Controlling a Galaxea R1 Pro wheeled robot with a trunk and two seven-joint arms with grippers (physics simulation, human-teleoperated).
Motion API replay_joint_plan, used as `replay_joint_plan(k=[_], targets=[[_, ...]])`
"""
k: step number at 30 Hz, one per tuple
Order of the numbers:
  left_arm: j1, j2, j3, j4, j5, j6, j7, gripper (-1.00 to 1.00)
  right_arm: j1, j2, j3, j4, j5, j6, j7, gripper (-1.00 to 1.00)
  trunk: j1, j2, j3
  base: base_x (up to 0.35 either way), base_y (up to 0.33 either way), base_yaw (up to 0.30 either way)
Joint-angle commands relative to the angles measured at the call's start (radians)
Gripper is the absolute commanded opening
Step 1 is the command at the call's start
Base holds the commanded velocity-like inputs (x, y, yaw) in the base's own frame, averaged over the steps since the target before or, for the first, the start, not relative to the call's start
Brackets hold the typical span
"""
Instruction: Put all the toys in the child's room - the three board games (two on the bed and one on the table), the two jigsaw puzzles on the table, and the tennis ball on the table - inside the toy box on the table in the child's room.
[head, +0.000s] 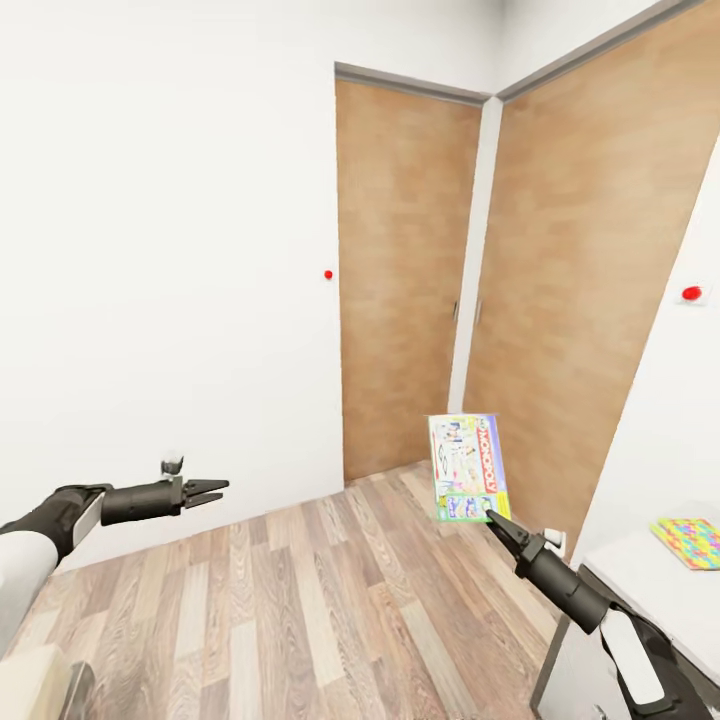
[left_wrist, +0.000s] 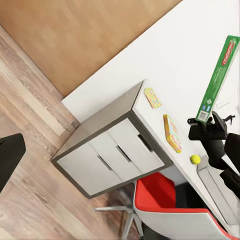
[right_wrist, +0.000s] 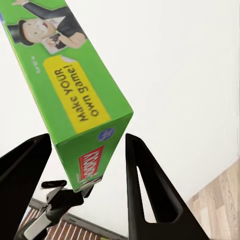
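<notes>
Right hand (head: 492, 518) up front, low on the right, pinching the bottom corner of the Monopoly box (head: 468, 467) and holding it upright in the air over the wood floor (head: 300, 600). From the right wrist camera, the green box (right_wrist: 75, 95) sits between the two dark fingers (right_wrist: 150, 190), cartoon man and "Make YOUR own game!" on its side. Left hand (head: 212, 489) out at the left, level, holding nothing, fingers wide open with a big gap at the tips.

Just beside the right arm, the pale surface (head: 650, 590) carries a mosaic jigsaw box (head: 690, 541) near its far edge. The left wrist camera catches that surface (left_wrist: 175, 65) from the side: two jigsaw boxes (left_wrist: 172, 132) (left_wrist: 152, 97) lying flat and apart, the tennis ball (left_wrist: 195, 159) near the closer one, white drawers (left_wrist: 115, 160) below, a red chair (left_wrist: 165, 205) tucked in.

Farther back, two wooden doors (head: 410, 270) meet at the corner, red button (head: 328, 274) on the white wall.
</notes>
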Motion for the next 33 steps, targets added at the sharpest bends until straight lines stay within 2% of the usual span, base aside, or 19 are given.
replay_joint_plan(k=[1, 14, 33], targets=[[0.000, 0.000, 0.003, -0.001, -0.003, 0.011, -0.005, 1.00, -0.001, 0.000, -0.001, 0.001, -0.007, 0.008, 0.001, -1.00, 0.000, -0.001, 0.000, 0.000, 0.000, -0.281], [0.014, 0.012, 0.003, 0.000, -0.003, 0.012, -0.008, 1.00, 0.006, -0.001, -0.004, 0.001, -0.008, 0.009, 0.001, -1.00, 0.000, -0.001, 0.000, 0.000, 0.000, -0.281], [0.014, 0.014, 0.003, 0.000, -0.003, 0.011, -0.005, 1.00, 0.007, -0.001, -0.005, 0.002, -0.008, 0.008, 0.001, -1.00, 0.000, -0.001, 0.000, 0.000, 0.000, -0.281]])
